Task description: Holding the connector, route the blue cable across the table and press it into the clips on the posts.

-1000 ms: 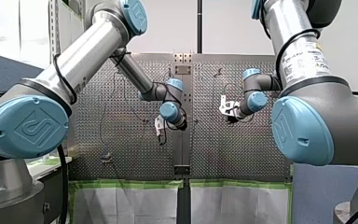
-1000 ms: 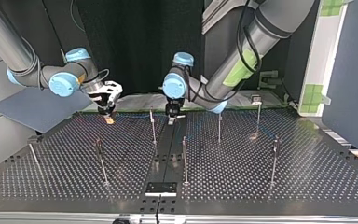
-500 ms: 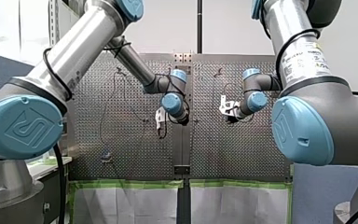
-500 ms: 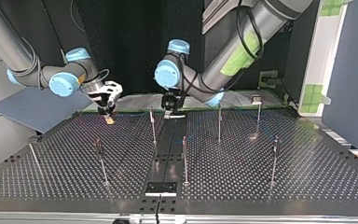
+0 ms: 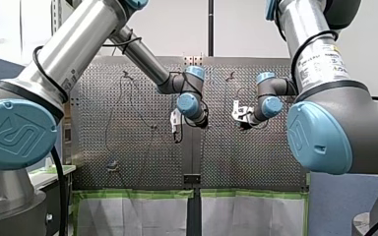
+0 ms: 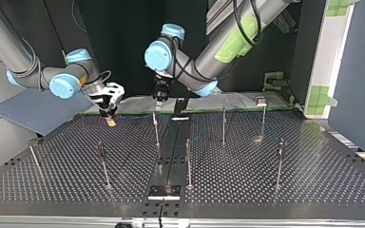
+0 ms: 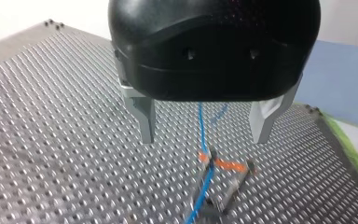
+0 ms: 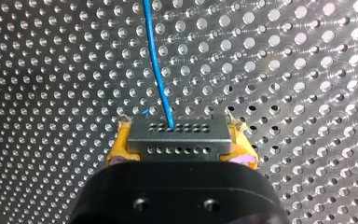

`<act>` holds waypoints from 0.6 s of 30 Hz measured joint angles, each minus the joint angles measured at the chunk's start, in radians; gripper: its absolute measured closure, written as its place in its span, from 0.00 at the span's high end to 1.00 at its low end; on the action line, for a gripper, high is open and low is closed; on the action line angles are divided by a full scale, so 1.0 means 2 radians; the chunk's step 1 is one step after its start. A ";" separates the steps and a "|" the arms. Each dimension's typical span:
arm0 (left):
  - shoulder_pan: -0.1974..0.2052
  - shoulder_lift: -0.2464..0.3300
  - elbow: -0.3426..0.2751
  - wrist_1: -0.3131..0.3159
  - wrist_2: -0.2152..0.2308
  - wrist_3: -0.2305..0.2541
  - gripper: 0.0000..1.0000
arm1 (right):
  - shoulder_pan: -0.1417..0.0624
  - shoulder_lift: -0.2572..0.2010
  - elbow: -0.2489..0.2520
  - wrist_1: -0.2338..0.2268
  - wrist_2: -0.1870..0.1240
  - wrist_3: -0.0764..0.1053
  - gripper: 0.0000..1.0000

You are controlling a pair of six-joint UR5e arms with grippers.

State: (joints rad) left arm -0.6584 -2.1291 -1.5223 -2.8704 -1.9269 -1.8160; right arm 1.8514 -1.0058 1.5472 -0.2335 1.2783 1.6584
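In the right wrist view my right gripper (image 8: pixel 179 129), with yellow pads (image 8: pixel 119 140), is shut on the grey connector (image 8: pixel 177 140). The blue cable (image 8: pixel 156 70) leaves the connector and runs away over the perforated table. In the top view this gripper (image 6: pixel 109 110) hangs low over the table's far edge at the left. My left gripper (image 7: pixel 204 135) is black with metal fingers and stands open, holding nothing. Below it the blue cable (image 7: pixel 205 179) passes a post's clip (image 7: pixel 213 161) with orange marks. In the top view the left gripper (image 6: pixel 159 97) hovers above a thin post (image 6: pixel 156 128).
Several thin upright posts stand across the table, among them one at the middle (image 6: pixel 188 161), one behind it (image 6: pixel 224 126) and one at the top view's right (image 6: pixel 280 161). A dark plate (image 6: pixel 164 191) sits at the near edge. Green tape lines the far edge.
My left arm has risen and swung toward the top view's left, from beside the centre strip to above a post. My right arm has not moved.
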 joint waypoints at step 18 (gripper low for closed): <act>-0.046 -0.053 0.072 -0.020 -0.026 -0.030 1.00 | -0.019 -0.001 0.000 0.007 -0.001 0.000 0.00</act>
State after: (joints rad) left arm -0.7496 -2.2349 -1.3790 -2.9113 -1.9789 -1.8758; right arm 1.8135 -1.0068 1.5472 -0.2186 1.2763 1.6579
